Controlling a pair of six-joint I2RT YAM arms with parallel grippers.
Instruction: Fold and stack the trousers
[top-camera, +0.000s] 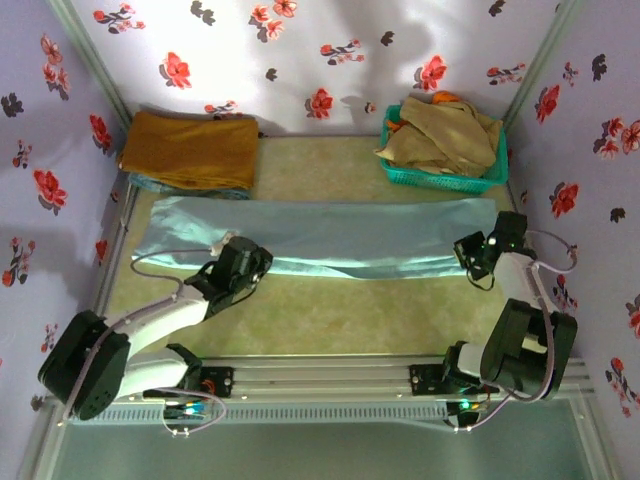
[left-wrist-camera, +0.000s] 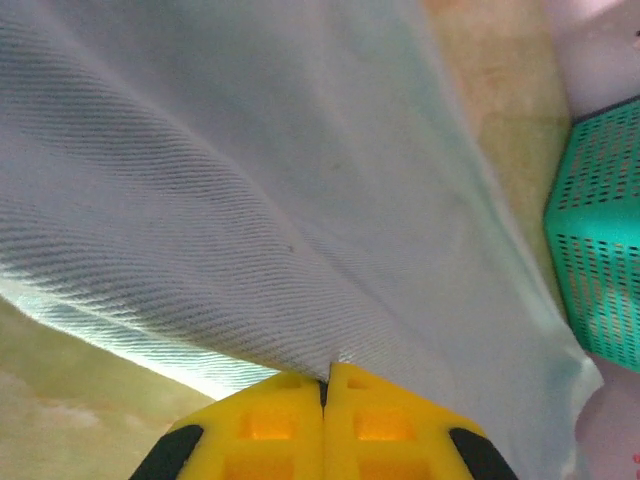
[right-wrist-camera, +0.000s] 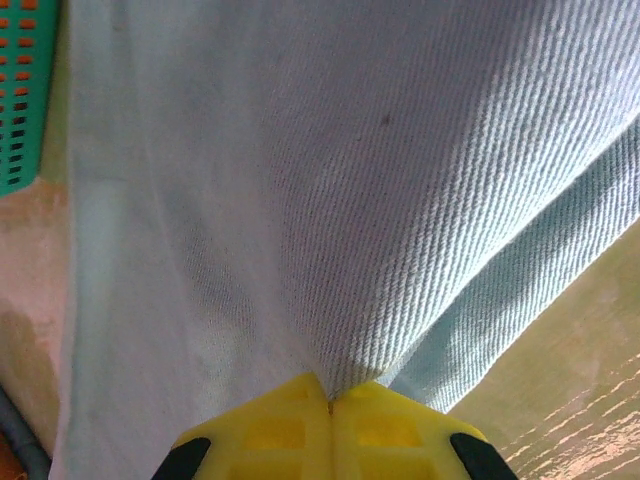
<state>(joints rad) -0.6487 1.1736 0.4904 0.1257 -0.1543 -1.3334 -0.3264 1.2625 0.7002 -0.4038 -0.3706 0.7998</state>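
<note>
The left gripper is clenched on the near edge of the trousers, toward their left end; the right gripper grasps it at their right end. The trousers lie flat on the table. Behind them are a brown cloth and a green basket.

We look down from the top external camera, set above and behind the arm bases, which sit at the bottom edge. It stands far enough back to take in the whole table up to the flowered back wall. The left wrist camera looks forward past the left gripper, very close over the trousers, with the green basket at its right edge. The right wrist camera sits equally close behind the right gripper, the basket in its upper left corner. All three views share the trousers and the basket.
</note>
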